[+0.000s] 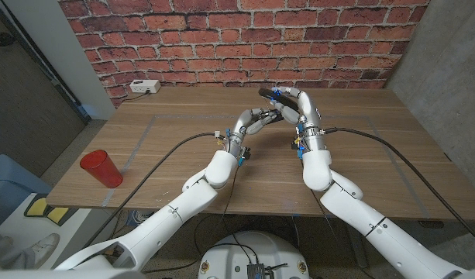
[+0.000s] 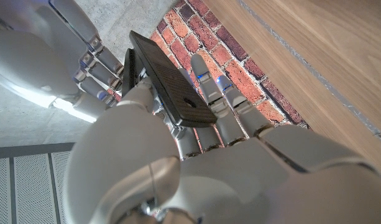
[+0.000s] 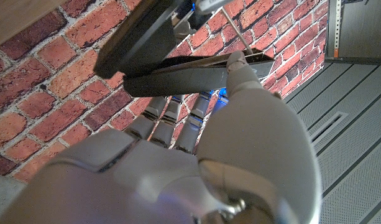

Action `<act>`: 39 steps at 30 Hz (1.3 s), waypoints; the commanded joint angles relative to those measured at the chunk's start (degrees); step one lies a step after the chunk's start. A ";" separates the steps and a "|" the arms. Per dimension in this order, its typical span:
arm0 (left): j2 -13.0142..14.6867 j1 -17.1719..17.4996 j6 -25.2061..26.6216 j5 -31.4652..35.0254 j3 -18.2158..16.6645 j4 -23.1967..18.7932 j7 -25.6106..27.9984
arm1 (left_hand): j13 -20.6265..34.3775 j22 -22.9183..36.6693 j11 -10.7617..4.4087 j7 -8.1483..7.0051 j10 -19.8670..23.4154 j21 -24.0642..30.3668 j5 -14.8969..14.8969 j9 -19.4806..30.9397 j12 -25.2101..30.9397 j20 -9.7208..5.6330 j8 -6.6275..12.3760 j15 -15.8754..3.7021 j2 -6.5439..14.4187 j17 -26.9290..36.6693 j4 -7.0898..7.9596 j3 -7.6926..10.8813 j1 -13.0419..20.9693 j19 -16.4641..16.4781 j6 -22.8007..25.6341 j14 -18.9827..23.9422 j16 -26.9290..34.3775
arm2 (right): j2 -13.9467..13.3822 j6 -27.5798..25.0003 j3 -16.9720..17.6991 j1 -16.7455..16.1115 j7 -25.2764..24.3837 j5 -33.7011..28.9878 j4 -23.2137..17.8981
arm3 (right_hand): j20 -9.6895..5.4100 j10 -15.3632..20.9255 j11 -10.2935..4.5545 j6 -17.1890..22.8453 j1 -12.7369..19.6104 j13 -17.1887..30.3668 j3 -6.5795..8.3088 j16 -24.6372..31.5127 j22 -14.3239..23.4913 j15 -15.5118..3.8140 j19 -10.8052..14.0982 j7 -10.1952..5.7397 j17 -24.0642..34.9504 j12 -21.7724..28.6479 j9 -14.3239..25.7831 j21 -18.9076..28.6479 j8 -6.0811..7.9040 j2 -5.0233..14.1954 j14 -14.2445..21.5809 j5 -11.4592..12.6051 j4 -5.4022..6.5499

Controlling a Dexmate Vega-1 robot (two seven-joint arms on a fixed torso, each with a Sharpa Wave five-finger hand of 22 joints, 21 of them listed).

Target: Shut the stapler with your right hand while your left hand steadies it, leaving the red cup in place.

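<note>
meeting over the far middle of the bench (image 1: 183, 155), the left hand (image 1: 251, 122) grips the stapler (image 1: 270, 94) steady, well apart from the red cup (image 1: 101, 168); left wrist view shows its black base (image 2: 171, 81) braced against fingers; right wrist view shows the right hand (image 3: 240, 143) gripping just one of the still-gaping arms (image 3: 190, 68).

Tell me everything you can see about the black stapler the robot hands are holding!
The black metal-looking stapler is long and slim, with a textured top arm and a base. It is still partly open, a gap showing between the two parts. It is at the table's far middle, before the brick wall. The left hand and right hand both hold it with their fingers.
</note>
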 commanded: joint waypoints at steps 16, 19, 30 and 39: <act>0.10 -0.54 -0.01 -0.37 -0.11 0.44 -0.68 | 24.53 0.09 -6.52 0.15 7.83 -0.17 0.14 0.05 1.92 -0.24 -0.31 -5.78 2.79 0.34 0.19 0.07 2.22 0.25 0.70 0.51 -0.04 | -0.17 -1.32 -0.12 0.31 1.07 -0.29 -0.19 | -0.19 0.17 0.62 -1.48 -9.89 2.11 -5.77 -0.38 -0.23 -8.86 1.22 1.90 -0.97 -0.05 0.15 1.01 -1.55 -3.81 0.67 0.71 4.01; 0.13 -0.53 -0.04 -0.37 -0.13 0.40 -0.69 | 24.58 0.09 -6.51 0.13 7.89 -0.15 0.13 0.04 1.92 -0.25 -0.36 -5.74 2.79 0.32 0.25 0.06 2.17 0.29 0.69 0.47 -0.09 | 0.17 -0.83 0.01 0.25 0.62 0.11 0.02 | 0.09 0.29 1.19 -1.43 -12.32 1.84 -6.83 -0.64 -0.28 -8.90 1.62 2.29 -1.29 -0.08 0.11 1.13 -1.64 -4.22 1.14 0.96 5.16; 0.20 -0.34 -0.20 -0.42 -0.18 0.29 -0.68 | 24.60 0.09 -6.51 0.10 7.88 -0.16 0.10 0.17 1.75 -0.27 -0.44 -5.86 2.82 0.35 0.22 0.08 2.28 0.28 0.61 0.53 -0.10 | 0.41 -0.33 0.30 0.06 0.79 1.13 -0.16 | 0.10 0.13 1.32 -1.59 -13.40 1.56 -7.37 -1.00 -0.33 -9.28 1.91 2.50 -1.71 -0.19 0.01 1.18 -1.86 -4.35 1.84 1.39 5.63; 0.60 0.05 -0.31 -0.55 -0.58 -0.42 -0.59 | 24.63 0.09 -6.52 0.19 7.89 -0.16 0.07 0.21 1.63 -0.27 -0.48 -5.87 2.84 0.38 0.26 0.06 2.29 0.30 0.70 0.60 -0.11 | -0.58 0.70 0.31 0.12 1.72 0.85 -0.36 | 0.69 -3.06 0.87 -4.40 -13.36 1.56 -7.63 -1.95 -0.37 -9.12 0.77 2.15 -1.85 -1.34 -0.09 0.65 -2.97 -4.30 0.25 1.99 5.31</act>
